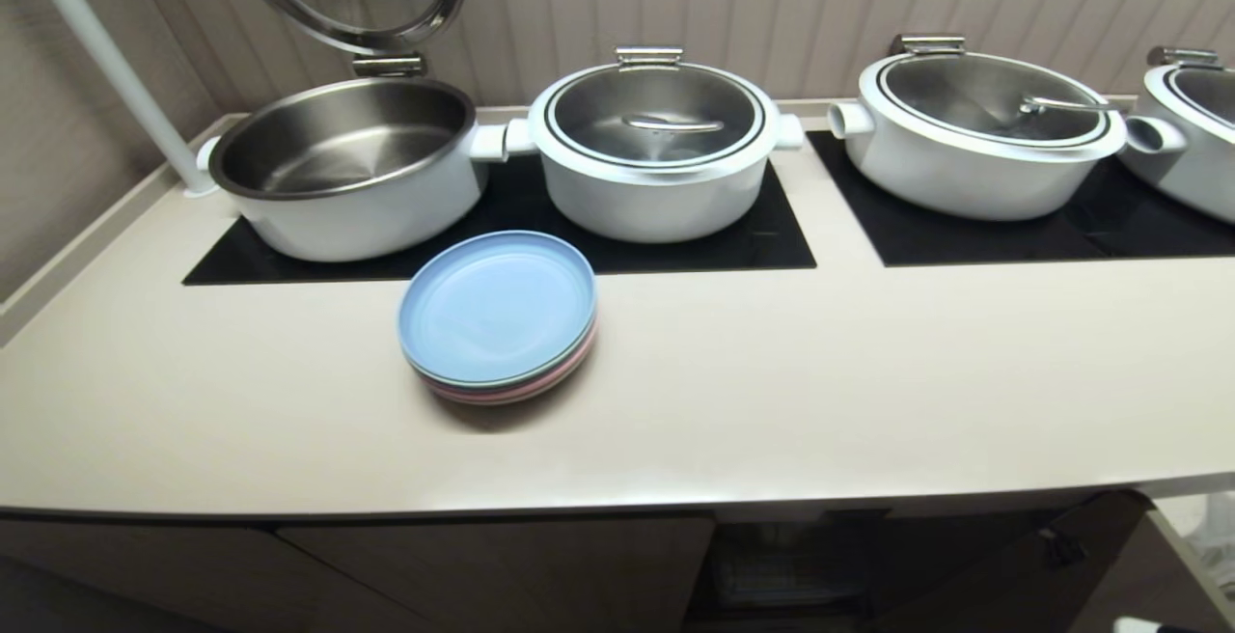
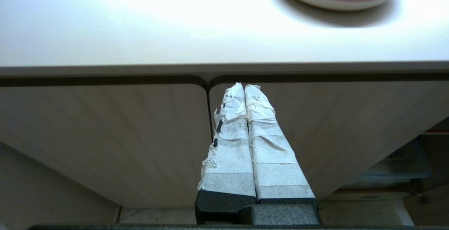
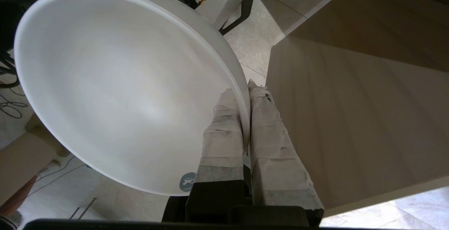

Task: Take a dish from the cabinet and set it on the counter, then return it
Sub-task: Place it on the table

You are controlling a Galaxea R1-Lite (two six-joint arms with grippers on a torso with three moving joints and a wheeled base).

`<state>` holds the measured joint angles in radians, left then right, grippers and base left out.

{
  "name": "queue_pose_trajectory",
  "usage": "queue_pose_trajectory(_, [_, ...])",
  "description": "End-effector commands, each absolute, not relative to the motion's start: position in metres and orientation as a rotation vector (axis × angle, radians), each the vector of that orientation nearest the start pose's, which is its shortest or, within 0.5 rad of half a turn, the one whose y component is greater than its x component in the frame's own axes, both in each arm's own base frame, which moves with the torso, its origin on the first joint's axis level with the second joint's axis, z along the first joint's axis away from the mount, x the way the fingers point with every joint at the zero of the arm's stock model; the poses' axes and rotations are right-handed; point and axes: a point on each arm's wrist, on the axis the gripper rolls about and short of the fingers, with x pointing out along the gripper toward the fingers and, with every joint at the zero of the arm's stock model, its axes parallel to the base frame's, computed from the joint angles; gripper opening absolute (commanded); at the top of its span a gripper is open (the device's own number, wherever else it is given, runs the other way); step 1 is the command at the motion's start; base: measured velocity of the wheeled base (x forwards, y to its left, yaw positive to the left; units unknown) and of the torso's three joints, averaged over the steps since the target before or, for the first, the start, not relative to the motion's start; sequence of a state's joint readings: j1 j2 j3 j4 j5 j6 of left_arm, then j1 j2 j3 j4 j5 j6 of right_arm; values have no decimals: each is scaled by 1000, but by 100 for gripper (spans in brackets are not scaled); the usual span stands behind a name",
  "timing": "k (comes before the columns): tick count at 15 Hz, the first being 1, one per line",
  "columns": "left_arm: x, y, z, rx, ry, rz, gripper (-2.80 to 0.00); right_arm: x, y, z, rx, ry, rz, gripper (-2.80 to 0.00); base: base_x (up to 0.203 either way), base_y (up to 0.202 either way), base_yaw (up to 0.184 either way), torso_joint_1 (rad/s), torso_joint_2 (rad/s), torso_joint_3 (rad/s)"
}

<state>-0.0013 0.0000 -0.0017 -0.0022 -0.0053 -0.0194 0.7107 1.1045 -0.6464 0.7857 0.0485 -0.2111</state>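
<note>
The cream surface (image 1: 868, 372) only has a stack of plates (image 1: 498, 316) and the big pots, so the bowl (image 3: 122, 93) isn't set down yet. The right gripper (image 3: 245, 93) has its fingers pinched on the bowl's rim, out beside the cabinet (image 3: 350, 100); the left gripper (image 2: 244, 89) is closed and empty. Next move, I'd guess, is lifting it over the front edge and setting it on bare space away from the plates.

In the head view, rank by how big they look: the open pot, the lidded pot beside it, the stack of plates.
Open pot largest, lidded pot next, stack of plates smallest. The two pots look nearly alike.
</note>
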Motion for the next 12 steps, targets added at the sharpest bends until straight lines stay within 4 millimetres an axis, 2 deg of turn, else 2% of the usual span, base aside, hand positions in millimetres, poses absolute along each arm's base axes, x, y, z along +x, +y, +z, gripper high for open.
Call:
queue_pose_trajectory(1, [-23, 0, 76, -20, -4, -5, -280, 66, 58, 161, -593, 1139, 790, -280, 0, 0, 0, 151, -320, -161])
queue_pose_trajectory(12, [-23, 0, 76, -20, -3, -8, -280, 64, 58, 162, -593, 1132, 793, -280, 0, 0, 0, 144, -291, -149])
